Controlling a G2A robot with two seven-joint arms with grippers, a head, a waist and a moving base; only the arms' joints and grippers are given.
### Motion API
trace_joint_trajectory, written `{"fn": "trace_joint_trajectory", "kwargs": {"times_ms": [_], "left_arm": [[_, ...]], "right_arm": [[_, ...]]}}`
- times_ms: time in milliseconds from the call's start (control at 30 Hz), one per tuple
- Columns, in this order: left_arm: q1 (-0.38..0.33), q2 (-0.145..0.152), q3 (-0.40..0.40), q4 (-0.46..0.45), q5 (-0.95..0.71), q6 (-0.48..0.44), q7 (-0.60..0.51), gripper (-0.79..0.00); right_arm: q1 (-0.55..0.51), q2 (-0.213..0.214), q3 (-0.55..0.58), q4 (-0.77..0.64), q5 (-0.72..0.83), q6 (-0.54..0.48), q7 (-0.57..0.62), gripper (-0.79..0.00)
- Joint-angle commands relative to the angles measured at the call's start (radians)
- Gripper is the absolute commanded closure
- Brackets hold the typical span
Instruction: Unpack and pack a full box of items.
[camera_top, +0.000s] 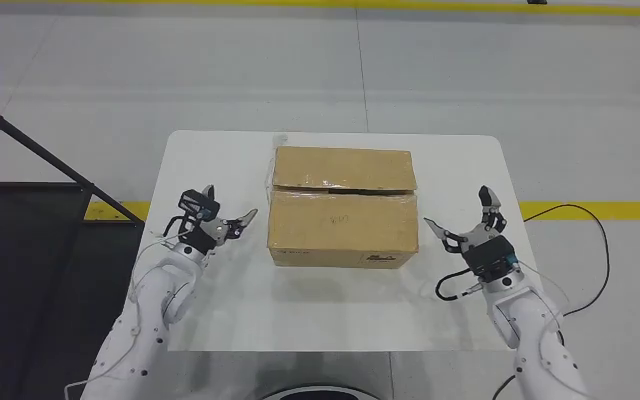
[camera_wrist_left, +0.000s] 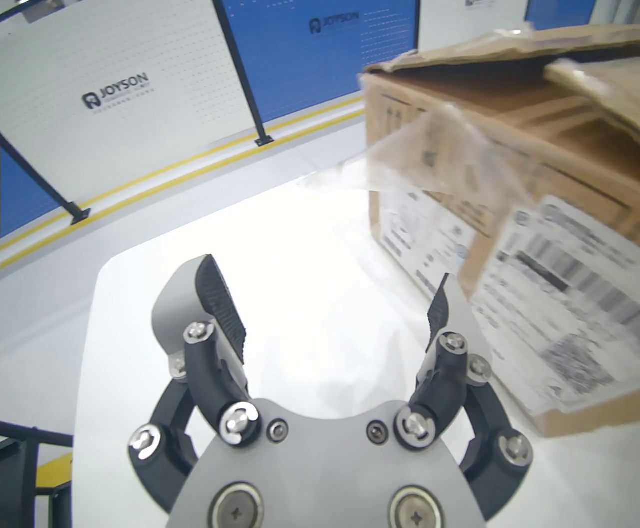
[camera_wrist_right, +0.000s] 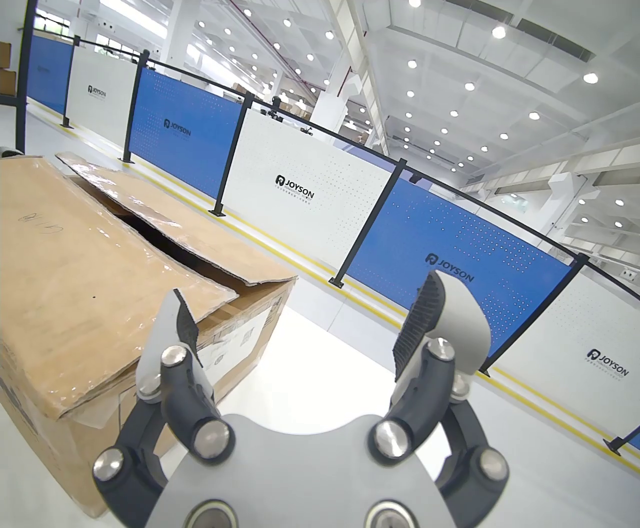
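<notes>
Box (camera_top: 343, 205) sits on the table (camera_top: 220, 310), top flaps down but unsealed. A dark gap shows along the seam, the far flap (camera_wrist_right: 190, 225) is slightly lifted, and loose clear tape (camera_wrist_left: 435, 150) hangs off the box's left side. Left gripper (camera_top: 231, 201) hovers just beside the box's left side, jaws spread wide, holding nothing. Right gripper (camera_top: 456, 206) is near the box's right side, equally wide open and empty. Contents are hidden under the flaps. Judged as the very start: flaps to open, then unpacking and repacking all left.
</notes>
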Motion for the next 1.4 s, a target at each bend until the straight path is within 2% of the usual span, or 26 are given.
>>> {"fn": "trace_joint_trajectory", "kwargs": {"times_ms": [0,200,300,433,600,800,933,1200,1367], "left_arm": [[-0.061,-0.007,0.033,0.067,0.033,0.040,0.000,-0.785],[-0.245,-0.040,0.161,0.281,0.074,0.099,0.040,-0.785],[-0.307,-0.058,0.220,0.356,0.092,0.131,0.069,-0.785],[-0.359,-0.081,0.269,0.414,0.071,0.156,0.133,-0.785],[-0.373,-0.092,0.269,0.426,0.032,0.196,0.172,-0.785],[-0.352,-0.090,0.232,0.407,0.020,0.227,0.207,-0.785],[-0.310,-0.082,0.191,0.357,0.018,0.249,0.237,-0.785],[-0.165,-0.065,0.087,0.184,0.006,0.306,0.248,-0.785],[-0.065,-0.055,0.029,0.092,0.001,0.313,0.215,-0.785]], "right_arm": [[-0.002,0.001,0.003,0.000,0.000,0.000,0.000,-0.785],[-0.031,0.004,0.031,-0.001,0.008,0.006,-0.010,-0.785],[-0.056,0.005,0.048,0.000,0.019,0.016,-0.018,-0.785],[-0.088,0.006,0.068,-0.001,0.034,0.026,-0.026,-0.785],[-0.101,0.007,0.078,-0.004,0.041,0.027,-0.025,-0.785],[-0.074,0.007,0.062,-0.002,0.035,0.012,-0.013,-0.785],[-0.047,0.006,0.047,0.009,0.029,0.001,-0.007,-0.785],[-0.002,0.004,0.018,0.029,0.021,-0.012,0.001,-0.785],[0.015,0.004,0.007,0.034,0.016,-0.013,0.005,-0.785]]}}
